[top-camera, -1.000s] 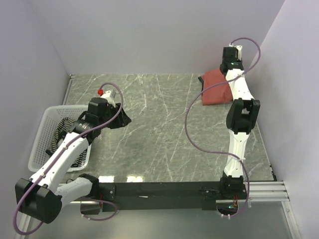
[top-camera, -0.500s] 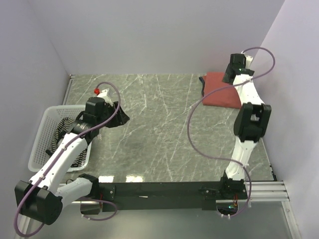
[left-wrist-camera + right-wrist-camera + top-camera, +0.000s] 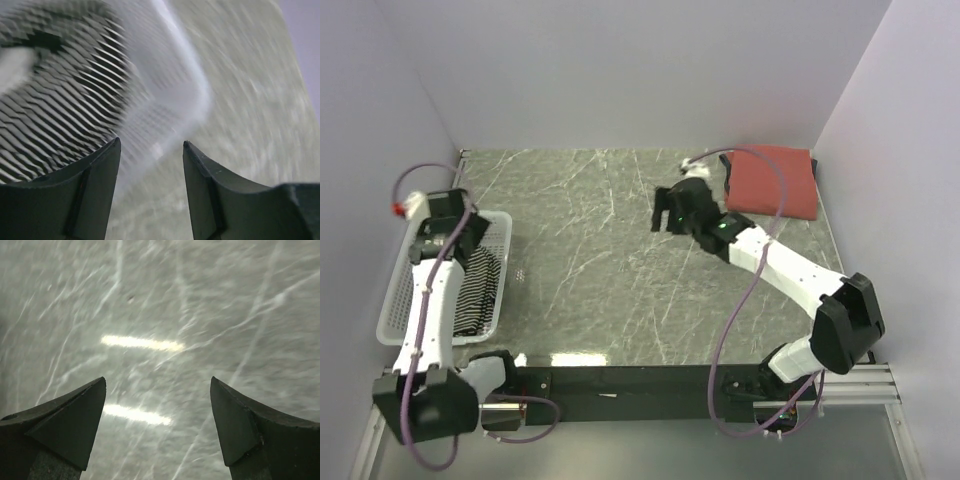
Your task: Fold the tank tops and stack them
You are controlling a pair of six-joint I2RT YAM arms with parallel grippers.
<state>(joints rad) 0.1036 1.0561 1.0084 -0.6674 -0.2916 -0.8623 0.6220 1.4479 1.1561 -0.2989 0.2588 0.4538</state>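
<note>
A folded rust-red tank top [image 3: 775, 180] lies at the table's back right corner. A black-and-white striped tank top [image 3: 480, 290] [image 3: 60, 100] lies crumpled in the white mesh basket [image 3: 388, 312] at the left edge. My left gripper [image 3: 470, 240] [image 3: 151, 145] hangs open above the basket's right rim [image 3: 187, 85], with nothing between its fingers. My right gripper [image 3: 662, 214] [image 3: 157, 382] is open over bare marble near the table's back middle, left of the red top and apart from it.
The grey marble table [image 3: 610, 280] is walled at the back and on both sides. The right arm's purple cable [image 3: 760, 225] loops over the red top. Both wrist views are blurred by motion.
My right gripper let go at the red top, opened wide and swung left to the table's middle. My left arm swung left from the table to above the basket, jaws widening.
</note>
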